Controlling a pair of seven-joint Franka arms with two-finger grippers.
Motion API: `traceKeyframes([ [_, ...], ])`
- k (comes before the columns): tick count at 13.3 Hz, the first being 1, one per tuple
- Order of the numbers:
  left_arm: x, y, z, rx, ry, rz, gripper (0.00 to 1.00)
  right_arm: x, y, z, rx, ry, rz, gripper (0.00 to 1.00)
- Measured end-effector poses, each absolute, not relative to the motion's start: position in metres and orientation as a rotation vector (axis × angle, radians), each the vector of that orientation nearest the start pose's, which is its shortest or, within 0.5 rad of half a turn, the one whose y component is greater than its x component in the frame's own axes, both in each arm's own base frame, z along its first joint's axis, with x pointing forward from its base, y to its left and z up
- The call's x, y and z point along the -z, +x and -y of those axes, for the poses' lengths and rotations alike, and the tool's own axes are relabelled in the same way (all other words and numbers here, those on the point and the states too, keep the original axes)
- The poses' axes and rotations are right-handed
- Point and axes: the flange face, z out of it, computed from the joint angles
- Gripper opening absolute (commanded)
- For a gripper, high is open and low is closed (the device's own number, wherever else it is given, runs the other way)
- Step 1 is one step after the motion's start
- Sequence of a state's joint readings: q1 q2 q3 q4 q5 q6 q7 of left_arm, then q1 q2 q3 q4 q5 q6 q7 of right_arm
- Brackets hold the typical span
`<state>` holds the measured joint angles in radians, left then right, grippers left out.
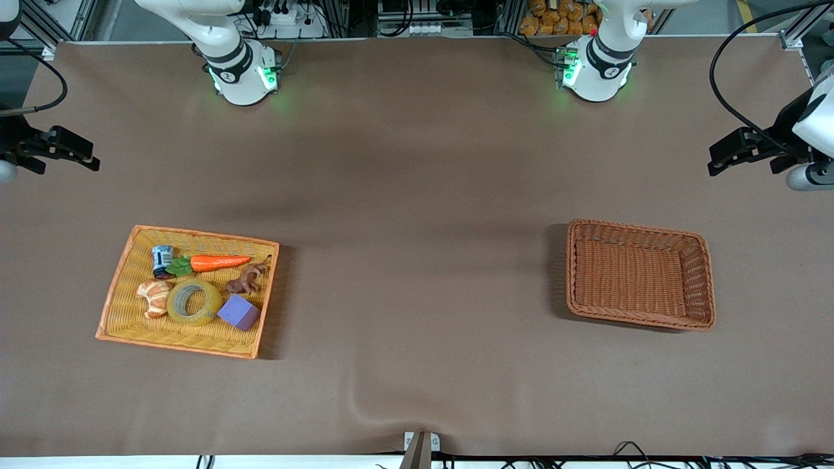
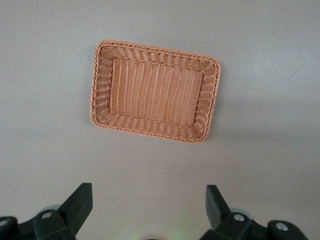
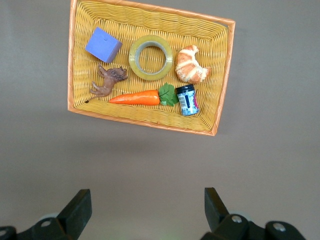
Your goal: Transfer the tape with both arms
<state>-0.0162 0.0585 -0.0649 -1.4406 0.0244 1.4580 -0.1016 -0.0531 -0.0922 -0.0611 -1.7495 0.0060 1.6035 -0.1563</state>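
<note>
Tape [image 1: 193, 302] lying flat in yellow tray [image 1: 124, 273] toward the right arm's end of the counter [image 1: 417, 195], ring hole facing up. Touching or just beside it: toy croissant [image 1: 154, 298] on the side away from the tray's centre, purple block [image 1: 238, 312] on the side toward the counter's middle. Farther from the front camera within the same tray: toy carrot [image 1: 212, 262], small jar on its side [image 1: 161, 260] by the carrot's leaves, brown animal figure [image 1: 248, 279] between carrot and block. Well apart, toward the left arm's end: brown wicker basket [image 1: 707, 280], nothing inside.

Right gripper [image 3: 145, 210] raised above bare counter near the tray, fingers [image 3: 77, 210] spread wide, gripping nothing. Left gripper [image 2: 148, 207] likewise up over bare counter near the brown basket, fingers [image 2: 217, 202] spread apart, gripping nothing. Both arms waiting at the outer edges of the front view.
</note>
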Motion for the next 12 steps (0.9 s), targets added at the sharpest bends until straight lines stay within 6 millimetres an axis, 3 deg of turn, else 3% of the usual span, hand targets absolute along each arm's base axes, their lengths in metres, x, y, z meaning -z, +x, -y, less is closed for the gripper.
traceKeyframes([
  [12, -0.6429, 0.5593, 0.0485, -0.062, -3.117, 0.016, 1.0, -0.5856, 0.5267, 0.0601, -0.086, -3.122, 0.066, 1.0],
])
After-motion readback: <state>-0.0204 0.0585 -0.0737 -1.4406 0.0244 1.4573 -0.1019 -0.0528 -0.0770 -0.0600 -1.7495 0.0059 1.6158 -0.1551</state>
